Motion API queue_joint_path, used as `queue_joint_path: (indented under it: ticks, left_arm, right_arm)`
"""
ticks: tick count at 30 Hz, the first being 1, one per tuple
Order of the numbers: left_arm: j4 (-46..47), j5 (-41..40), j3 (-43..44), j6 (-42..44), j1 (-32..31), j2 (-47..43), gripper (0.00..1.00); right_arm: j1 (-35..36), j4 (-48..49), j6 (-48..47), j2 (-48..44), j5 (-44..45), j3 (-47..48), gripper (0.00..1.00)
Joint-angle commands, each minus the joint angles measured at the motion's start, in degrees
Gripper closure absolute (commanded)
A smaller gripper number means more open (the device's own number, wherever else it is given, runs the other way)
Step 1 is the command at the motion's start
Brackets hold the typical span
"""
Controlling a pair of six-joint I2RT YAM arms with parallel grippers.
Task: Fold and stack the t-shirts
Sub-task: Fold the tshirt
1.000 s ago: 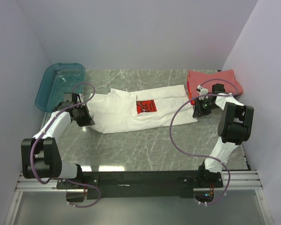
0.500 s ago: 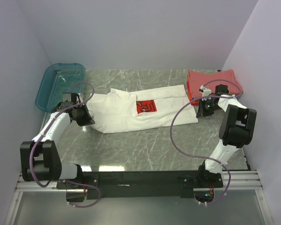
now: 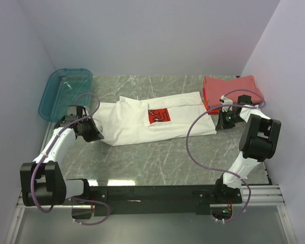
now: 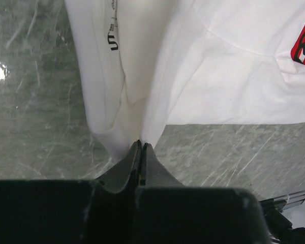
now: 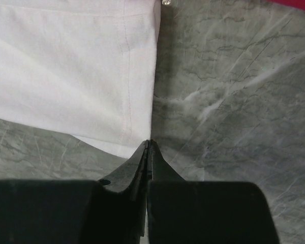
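A white t-shirt (image 3: 142, 124) with a red square chest print (image 3: 158, 116) lies folded into a long strip across the table. My left gripper (image 3: 95, 134) is shut on its left end, where the cloth (image 4: 218, 66) bunches into the closed tips (image 4: 141, 144). At the strip's right end, my right gripper (image 3: 218, 124) is shut on the near hem corner (image 5: 91, 76), the cloth edge running straight into the closed tips (image 5: 148, 143). A folded coral-red t-shirt (image 3: 233, 89) lies at the back right, just beyond the right gripper.
A teal plastic bin (image 3: 66, 91) stands at the back left, close behind the left arm. Walls close in on the left, back and right. The grey marbled table (image 3: 157, 162) shows bare in front of the shirt.
My right gripper shifted right along the hem and closed on the shirt's corner. The left gripper, still shut on the cloth, drew slightly toward the near left.
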Motion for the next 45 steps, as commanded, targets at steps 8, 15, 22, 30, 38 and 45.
queue_joint_path:
  ticks: [8, 15, 22, 30, 38, 45]
  left_arm:
    - [-3.92, -0.86, -1.77, -2.98, 0.31, -2.45, 0.99]
    - [-7.53, -6.05, 0.17, -2.8, 0.31, -2.7, 1.0]
    - [-7.28, 7.02, -5.51, -6.65, 0.31, -8.06, 0.99]
    - [-11.4, 7.56, -10.19, -7.1, 0.22, -11.75, 1.0]
    - [-14.11, 6.17, -12.32, -10.45, 0.22, -15.79, 1.0]
    - [-19.75, 4.5, -11.7, -9.48, -1.71, -17.3, 1.0]
  right_arm:
    - [-2.0, -0.68, -3.08, -3.44, -1.46, -0.68, 1.0]
    - [-2.79, -0.59, -3.96, -3.09, -1.64, -0.59, 1.0]
    - [-3.05, 0.2, -4.14, -1.77, -1.46, -0.41, 1.0]
    - [-3.4, 0.99, -4.14, -0.63, -1.11, 0.29, 1.0]
    - [-3.49, 2.05, -4.49, 0.52, 0.82, 1.08, 1.0]
    - [-4.37, 2.66, -4.75, 2.71, 2.14, 2.84, 1.0]
